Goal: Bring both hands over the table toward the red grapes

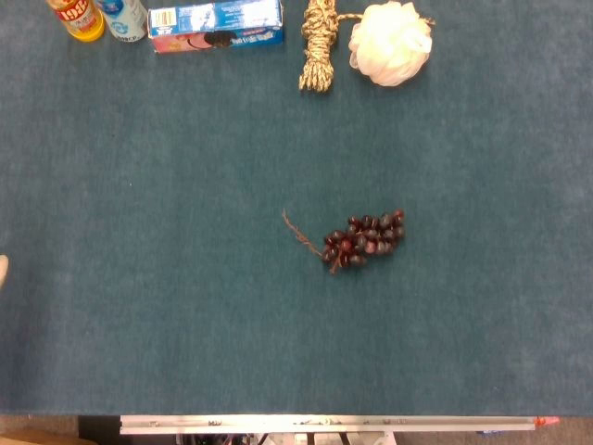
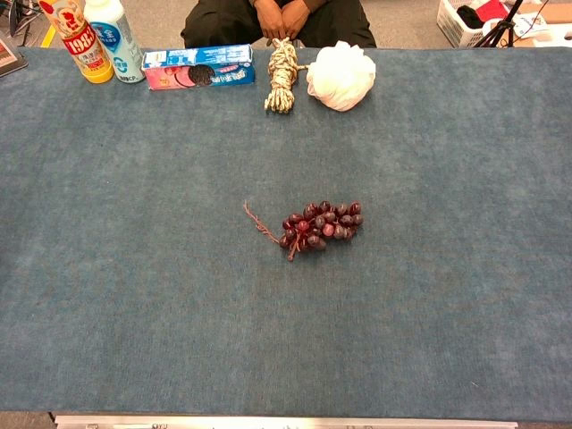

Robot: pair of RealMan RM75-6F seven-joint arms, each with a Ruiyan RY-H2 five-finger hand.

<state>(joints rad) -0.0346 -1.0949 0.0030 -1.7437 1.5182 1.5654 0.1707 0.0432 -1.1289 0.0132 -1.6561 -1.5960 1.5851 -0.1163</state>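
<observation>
The bunch of red grapes [image 1: 363,240] lies on the blue-green table cloth a little right of the middle, its thin brown stem pointing left. The chest view shows the same grapes [image 2: 320,225] near the table's centre. A small pale tip [image 1: 3,270] pokes in at the left edge of the head view, far left of the grapes. It looks like a bit of my left hand, too little to tell how the fingers lie. My right hand shows in neither view.
Along the far edge stand a yellow bottle [image 2: 81,40], a white bottle [image 2: 114,36], a blue and pink biscuit box [image 2: 198,68], a coil of rope [image 2: 281,76] and a white bath sponge [image 2: 340,75]. A seated person [image 2: 279,18] is behind the table.
</observation>
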